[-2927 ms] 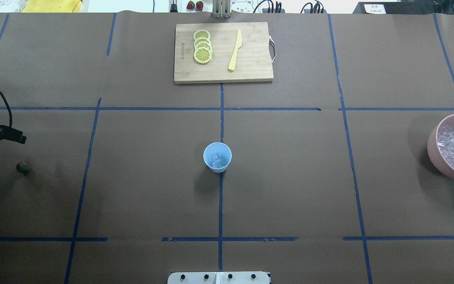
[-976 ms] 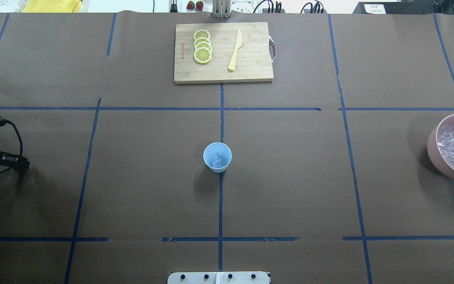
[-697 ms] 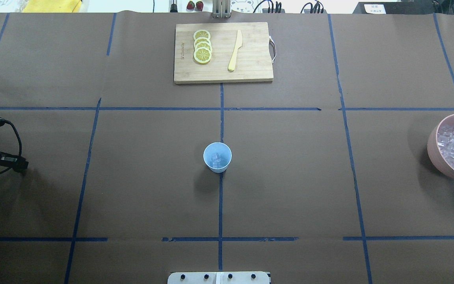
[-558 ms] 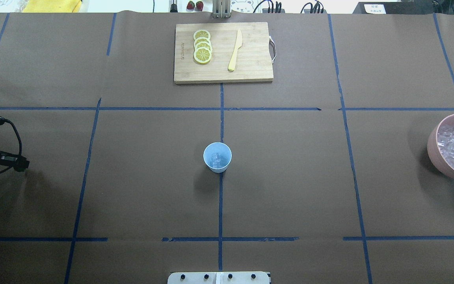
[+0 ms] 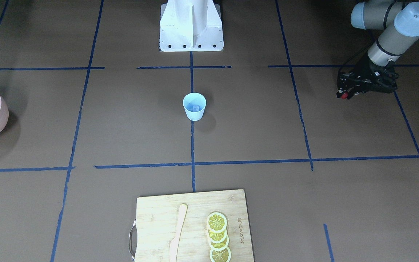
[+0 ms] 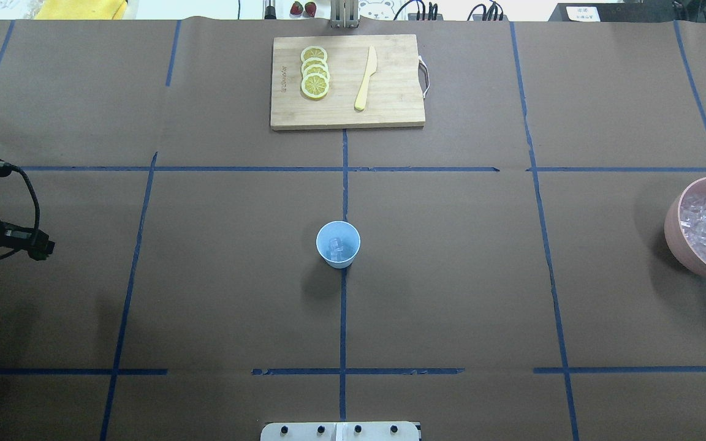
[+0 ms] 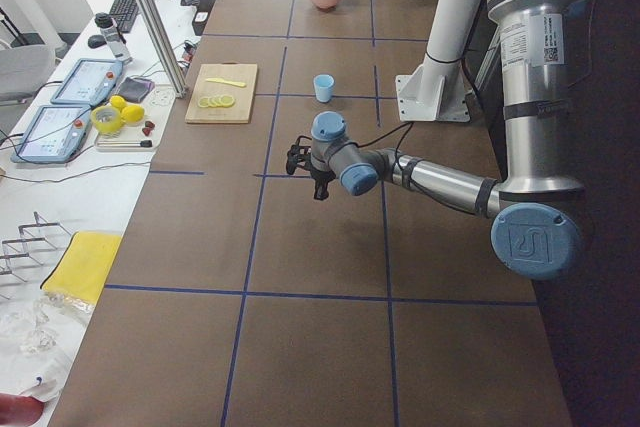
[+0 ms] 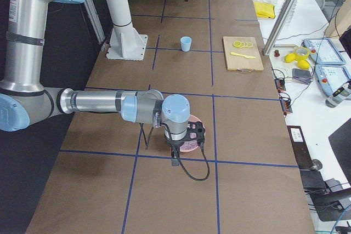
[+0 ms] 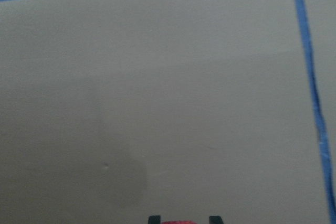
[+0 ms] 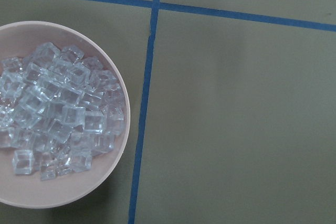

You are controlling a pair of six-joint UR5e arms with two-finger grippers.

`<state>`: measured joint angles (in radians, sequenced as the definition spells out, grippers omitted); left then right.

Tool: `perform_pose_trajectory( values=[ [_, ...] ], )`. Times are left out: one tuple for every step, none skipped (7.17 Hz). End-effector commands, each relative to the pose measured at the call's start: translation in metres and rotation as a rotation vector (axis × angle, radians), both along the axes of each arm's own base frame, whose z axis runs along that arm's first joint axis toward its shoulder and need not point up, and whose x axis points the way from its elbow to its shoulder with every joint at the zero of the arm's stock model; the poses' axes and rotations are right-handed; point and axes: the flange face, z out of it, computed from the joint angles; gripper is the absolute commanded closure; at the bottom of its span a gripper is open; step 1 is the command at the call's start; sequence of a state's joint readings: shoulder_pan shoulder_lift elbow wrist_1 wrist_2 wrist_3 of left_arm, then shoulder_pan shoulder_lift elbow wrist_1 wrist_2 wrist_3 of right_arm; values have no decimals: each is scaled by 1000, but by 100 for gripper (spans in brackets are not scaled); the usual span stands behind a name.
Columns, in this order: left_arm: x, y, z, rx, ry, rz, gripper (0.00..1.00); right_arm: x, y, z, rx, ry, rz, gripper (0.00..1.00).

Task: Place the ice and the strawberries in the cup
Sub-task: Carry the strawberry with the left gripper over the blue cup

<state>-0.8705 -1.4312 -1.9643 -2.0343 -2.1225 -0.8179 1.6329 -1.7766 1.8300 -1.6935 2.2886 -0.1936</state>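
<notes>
The light-blue cup (image 6: 338, 245) stands at the table's middle with ice cubes (image 6: 334, 246) in it; it also shows in the front view (image 5: 194, 106). My left gripper (image 5: 343, 95) hangs above the table at the far left (image 6: 43, 250), well away from the cup. It is shut on the small red strawberry (image 5: 344, 96), which shows between the fingertips in the left wrist view (image 9: 181, 222). My right gripper (image 8: 189, 135) hangs over the pink bowl (image 10: 52, 195) of ice (image 10: 58, 114); it is open.
A wooden cutting board (image 6: 347, 81) with lemon slices (image 6: 315, 72) and a yellow knife (image 6: 366, 78) lies at the table's far edge. The pink bowl (image 6: 675, 236) sits at the far right. The robot's white base (image 5: 191, 25) stands in front of the cup.
The strawberry lay on the table at the far left. My left gripper came down over it, and now it has risen and shifted slightly right with the strawberry in it.
</notes>
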Motion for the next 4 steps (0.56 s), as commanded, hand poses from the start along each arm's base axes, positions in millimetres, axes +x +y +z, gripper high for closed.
perform_pose_trajectory(
  values=[
    [-17, 17, -80, -32, -26, -3, 100, 0, 0, 0, 1, 1, 0, 1],
    [-14, 12, -119, -37, -32, -5, 100, 0, 0, 0, 1, 0, -2, 1],
    [1, -5, -161, -43, -39, -10, 99, 0, 0, -1, 2, 0, 1, 1],
    [19, -15, -198, -42, -39, 3, 99, 0, 1, 0, 0, 0, 1, 1]
  ],
)
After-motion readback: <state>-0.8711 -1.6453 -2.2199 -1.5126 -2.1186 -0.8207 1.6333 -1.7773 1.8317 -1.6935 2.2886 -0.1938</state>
